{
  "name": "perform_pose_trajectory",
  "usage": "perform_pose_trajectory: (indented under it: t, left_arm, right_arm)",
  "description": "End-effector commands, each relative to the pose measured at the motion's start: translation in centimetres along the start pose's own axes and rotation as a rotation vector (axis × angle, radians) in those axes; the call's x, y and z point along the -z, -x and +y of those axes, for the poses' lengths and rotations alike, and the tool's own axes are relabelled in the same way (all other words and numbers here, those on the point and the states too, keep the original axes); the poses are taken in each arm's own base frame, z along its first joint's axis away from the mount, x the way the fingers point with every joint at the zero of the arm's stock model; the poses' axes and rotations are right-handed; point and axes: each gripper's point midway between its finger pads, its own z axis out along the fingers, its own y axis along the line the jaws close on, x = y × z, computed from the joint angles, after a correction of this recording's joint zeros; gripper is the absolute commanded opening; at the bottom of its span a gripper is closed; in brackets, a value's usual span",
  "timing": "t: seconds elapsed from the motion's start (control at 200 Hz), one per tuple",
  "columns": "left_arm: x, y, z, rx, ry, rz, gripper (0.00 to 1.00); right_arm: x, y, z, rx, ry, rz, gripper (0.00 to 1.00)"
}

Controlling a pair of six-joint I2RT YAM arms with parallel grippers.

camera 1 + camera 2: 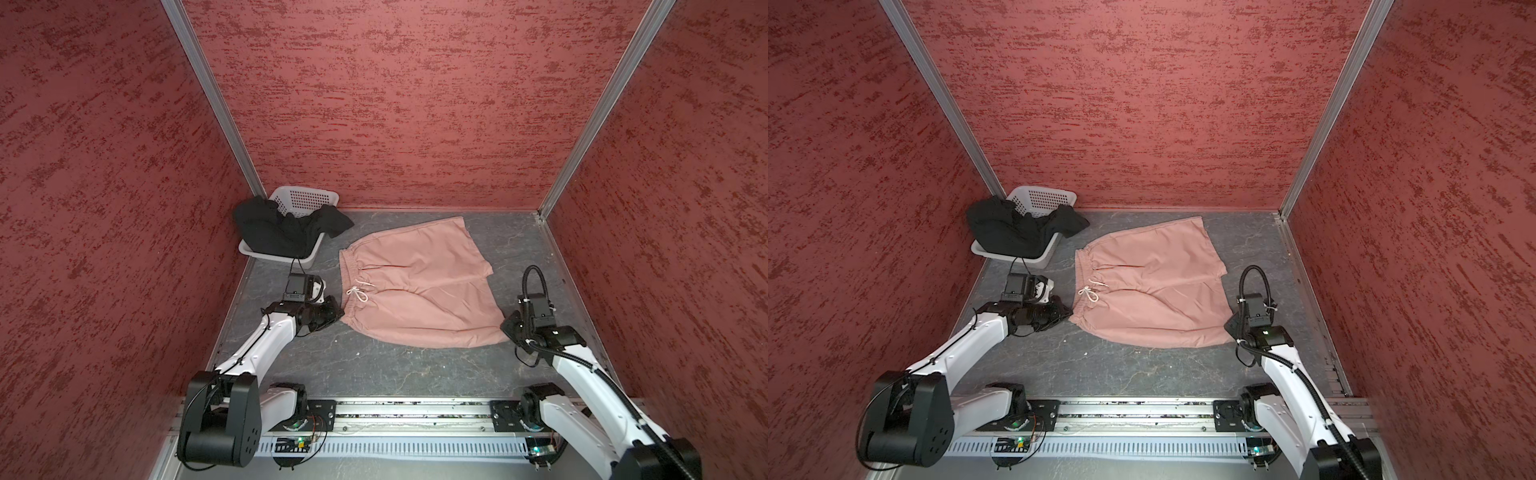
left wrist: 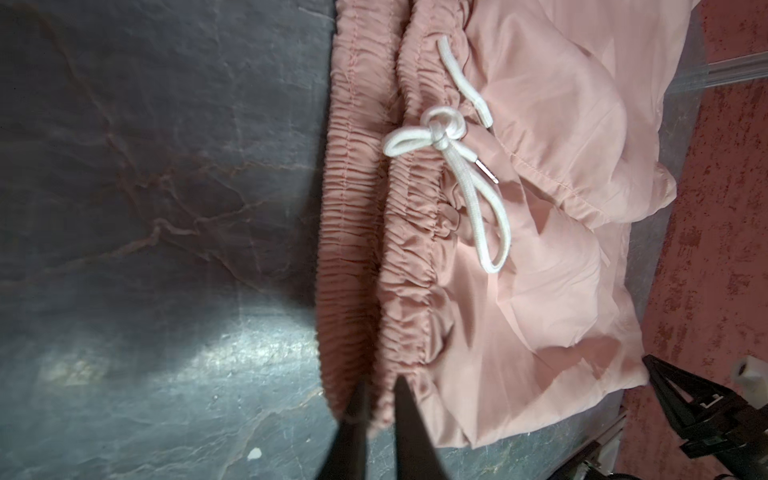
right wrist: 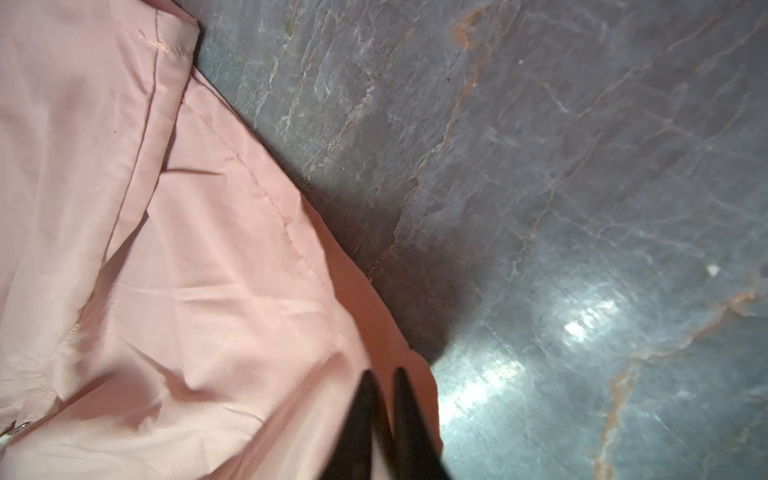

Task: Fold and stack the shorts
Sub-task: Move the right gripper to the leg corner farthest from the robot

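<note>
The dusty pink shorts (image 1: pixel 415 286) (image 1: pixel 1150 286) lie spread flat on the dark tabletop, gathered waistband and white drawstring (image 2: pixel 449 137) toward the left arm. My left gripper (image 1: pixel 338 313) (image 2: pixel 380 386) sits at the near waistband corner, its jaws a little apart and astride the gathered band. My right gripper (image 1: pixel 505 326) (image 3: pixel 384 374) is at the near hem corner (image 3: pixel 399 345), its jaws also slightly parted with thin pink fabric between them. The black shorts (image 1: pixel 282 232) (image 1: pixel 1017 230) are crumpled in and over the white basket (image 1: pixel 307 199).
The basket (image 1: pixel 1042 195) stands in the far left corner against the red walls. Red textured walls enclose the table on three sides. A metal rail (image 1: pixel 415 415) with both arm bases runs along the near edge. Bare tabletop (image 1: pixel 374 365) lies between the shorts and the rail.
</note>
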Motion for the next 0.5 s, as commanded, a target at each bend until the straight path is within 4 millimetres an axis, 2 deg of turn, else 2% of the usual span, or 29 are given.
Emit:
perform_pose_trajectory:
  t: [0.0,0.065,0.115,0.215,0.281,0.356,0.496]
  left_arm:
    - [-0.2,-0.8,0.2,0.022,-0.012,0.032,0.47]
    - [0.0,-0.8,-0.2,0.014,-0.034,0.032,0.56]
    - [0.3,-0.7,-0.6,0.013,-0.044,0.021,0.62]
    - [1.0,-0.3,-0.8,0.006,-0.039,-0.012,1.00]
    - [1.3,0.1,-0.7,-0.002,-0.025,-0.038,0.99]
    - [1.5,0.4,-0.8,-0.012,-0.022,-0.045,0.99]
    - [1.9,0.8,-1.3,-0.028,-0.037,-0.077,0.99]
  right_arm:
    - [1.0,0.5,0.9,-0.004,0.034,-0.007,0.40]
    - [1.7,1.2,1.4,0.000,0.046,-0.030,0.58]
    - [2.3,2.0,1.9,0.013,0.055,-0.054,0.64]
    - [3.1,3.6,3.8,0.080,0.089,-0.091,0.65]
    - [3.1,4.6,5.8,0.142,0.135,-0.103,0.65]
    - [3.0,6.0,9.0,0.210,0.229,-0.125,0.64]
    - [3.0,9.4,16.6,0.318,0.446,-0.212,0.64]
